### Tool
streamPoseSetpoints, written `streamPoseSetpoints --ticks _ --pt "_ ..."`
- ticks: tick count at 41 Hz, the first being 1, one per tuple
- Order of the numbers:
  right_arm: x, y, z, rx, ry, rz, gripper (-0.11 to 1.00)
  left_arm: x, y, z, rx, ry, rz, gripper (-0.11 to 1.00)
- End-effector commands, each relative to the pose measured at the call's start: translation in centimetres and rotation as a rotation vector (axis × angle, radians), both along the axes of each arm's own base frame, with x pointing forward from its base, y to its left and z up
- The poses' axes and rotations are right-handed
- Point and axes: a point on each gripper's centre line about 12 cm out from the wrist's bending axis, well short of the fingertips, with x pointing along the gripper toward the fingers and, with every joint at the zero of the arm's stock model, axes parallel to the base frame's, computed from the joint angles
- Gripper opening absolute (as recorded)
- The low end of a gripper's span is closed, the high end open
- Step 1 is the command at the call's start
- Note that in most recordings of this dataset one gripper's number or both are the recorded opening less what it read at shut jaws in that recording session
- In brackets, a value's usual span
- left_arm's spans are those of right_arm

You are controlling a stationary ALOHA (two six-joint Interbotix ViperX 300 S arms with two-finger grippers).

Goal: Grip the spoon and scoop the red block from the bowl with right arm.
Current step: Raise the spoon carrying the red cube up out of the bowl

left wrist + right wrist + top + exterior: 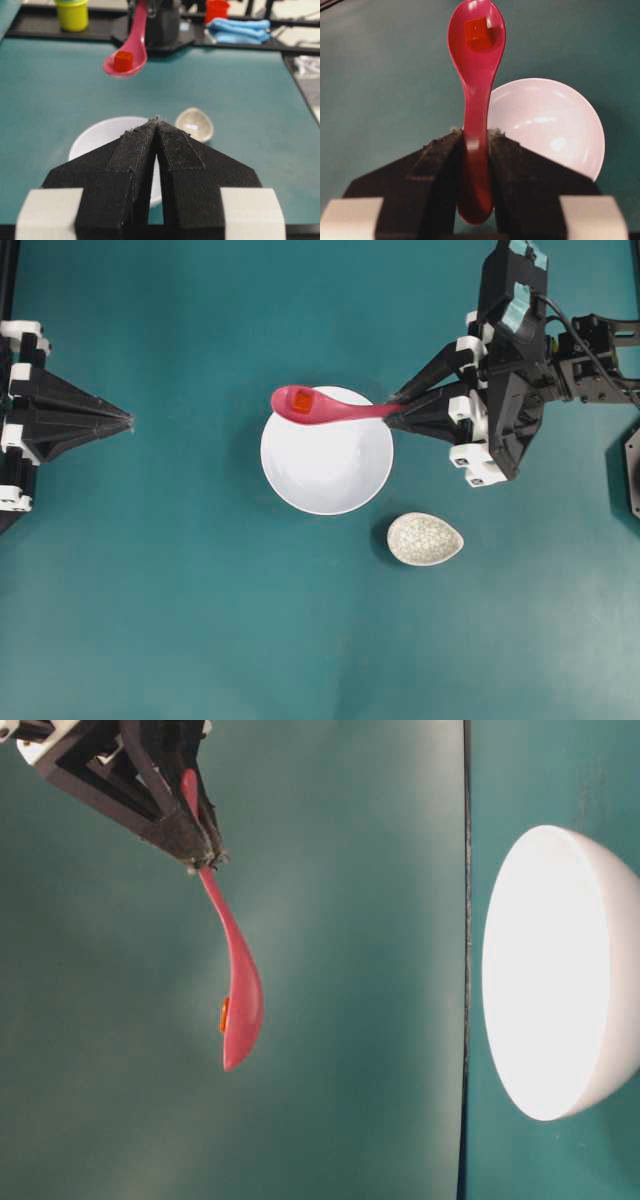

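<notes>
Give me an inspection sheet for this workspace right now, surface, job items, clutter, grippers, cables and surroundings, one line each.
Surface: teal table, no spills seen.
Job's things: pink spoon lifted above the white bowl, red block sitting in its scoop; bowl looks empty.
Clutter: small speckled dish beside the bowl, apart from it.
Grippers: right gripper shut on the spoon's handle; left gripper shut, holding nothing, well clear of the bowl.
Cables: black cable along the right arm, off the table.
Surroundings: yellow cup, red cup and folded blue cloth beyond the far edge.
</notes>
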Motion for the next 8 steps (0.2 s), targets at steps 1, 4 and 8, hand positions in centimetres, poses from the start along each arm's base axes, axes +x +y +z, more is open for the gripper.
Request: streamPoseSetpoints --ticks 1,4,8 --pt "-0.04 -0.17 1.51 -0.007 -0.042 -0.005 0.24 0.23 -0.01 1.30 0.004 -0.037 -0.001 0.01" --pt "-0.05 -0.17 1.49 -0.007 -0.041 -0.005 0.24 0.22 -0.01 1.22 0.004 -0.034 -0.001 0.01" --pt "-0.09 -0.15 1.37 -0.006 -0.033 -0.003 0.24 0.22 -0.01 1.20 0.004 -0.032 -0.001 0.01"
